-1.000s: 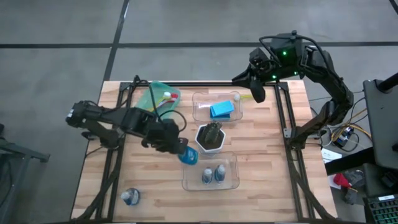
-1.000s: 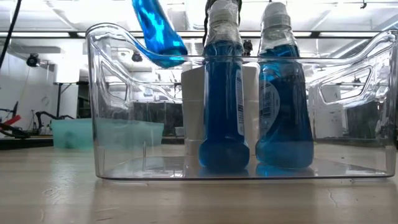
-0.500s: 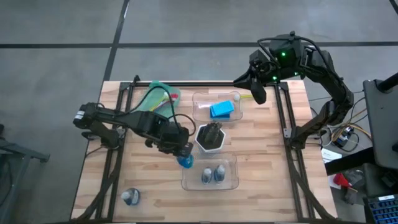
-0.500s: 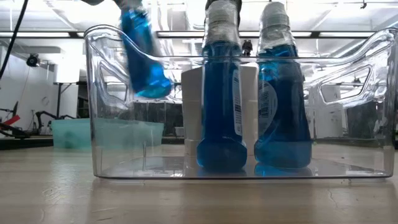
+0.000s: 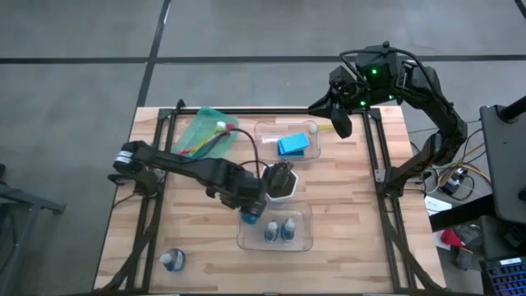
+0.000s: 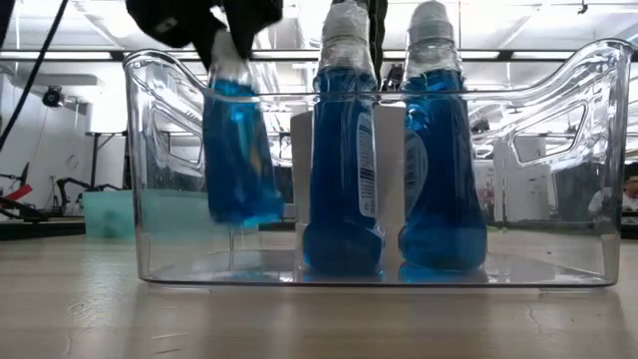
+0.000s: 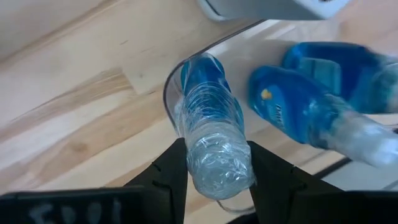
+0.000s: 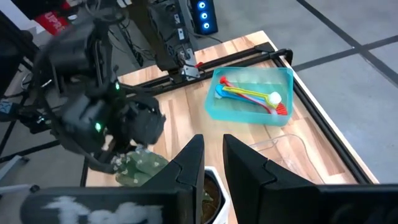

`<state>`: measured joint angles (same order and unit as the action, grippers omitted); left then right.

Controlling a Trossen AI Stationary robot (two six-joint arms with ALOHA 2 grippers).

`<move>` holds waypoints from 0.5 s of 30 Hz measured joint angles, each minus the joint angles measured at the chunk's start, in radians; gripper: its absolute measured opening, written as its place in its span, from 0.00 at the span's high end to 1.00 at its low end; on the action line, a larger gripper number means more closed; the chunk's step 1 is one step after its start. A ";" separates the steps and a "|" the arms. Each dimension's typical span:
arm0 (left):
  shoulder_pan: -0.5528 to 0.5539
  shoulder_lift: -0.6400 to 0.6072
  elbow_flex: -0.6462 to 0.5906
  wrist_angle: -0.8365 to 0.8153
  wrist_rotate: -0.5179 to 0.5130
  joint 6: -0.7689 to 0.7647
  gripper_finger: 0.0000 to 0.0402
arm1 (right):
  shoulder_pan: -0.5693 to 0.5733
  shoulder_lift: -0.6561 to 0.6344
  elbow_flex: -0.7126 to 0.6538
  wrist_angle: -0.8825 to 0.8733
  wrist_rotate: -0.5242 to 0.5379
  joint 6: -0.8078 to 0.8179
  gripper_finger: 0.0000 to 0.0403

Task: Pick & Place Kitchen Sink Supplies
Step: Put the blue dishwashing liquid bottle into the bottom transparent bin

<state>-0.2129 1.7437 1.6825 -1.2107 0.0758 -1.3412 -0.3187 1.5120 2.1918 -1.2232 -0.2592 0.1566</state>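
Observation:
My left gripper (image 5: 251, 207) hangs over the left end of the near clear bin (image 5: 306, 240) and is shut on a small clear bottle of blue liquid (image 6: 239, 150). Two more blue bottles (image 6: 344, 170) (image 6: 442, 170) stand upright on the bin's floor beside it. A further bottle (image 5: 171, 261) stands on the table near its near left corner. A blue sponge (image 5: 293, 145) lies in the far clear bin. Coloured brushes (image 5: 209, 140) lie in the green tray (image 5: 200, 123). My right gripper (image 5: 339, 125) waits above the far right of the table, open by a narrow gap. My left gripper (image 7: 217, 155) pinches the bottle's grey cap end (image 7: 219, 163) between its two fingers, coming from above and pointing down. The bottle hangs below the fingers, nearly upright, inside the bin. Its base (image 6: 244, 211) is a little above the bin's floor.
The white hexagonal pot with a dark plant (image 5: 278, 181) stands just beyond the near bin, close to my left gripper. The far clear bin (image 5: 309, 153) is behind the pot. Bare wood lies to the right of the bins and along the near edge.
My left gripper has moved toward the table's right and near edges, over the near bin, and come down. The bottle it holds has swung from a strong tilt to nearly upright and has gone down inside the bin's left end.

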 joint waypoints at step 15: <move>0.000 0.061 0.007 0.013 0.018 0.023 0.63 | 0.000 0.001 0.000 0.000 0.000 -0.023 0.86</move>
<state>-0.2131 1.8050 1.6900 -1.1973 0.0935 -1.3178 -0.3187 1.5127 2.1914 -1.2232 -0.2589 0.1341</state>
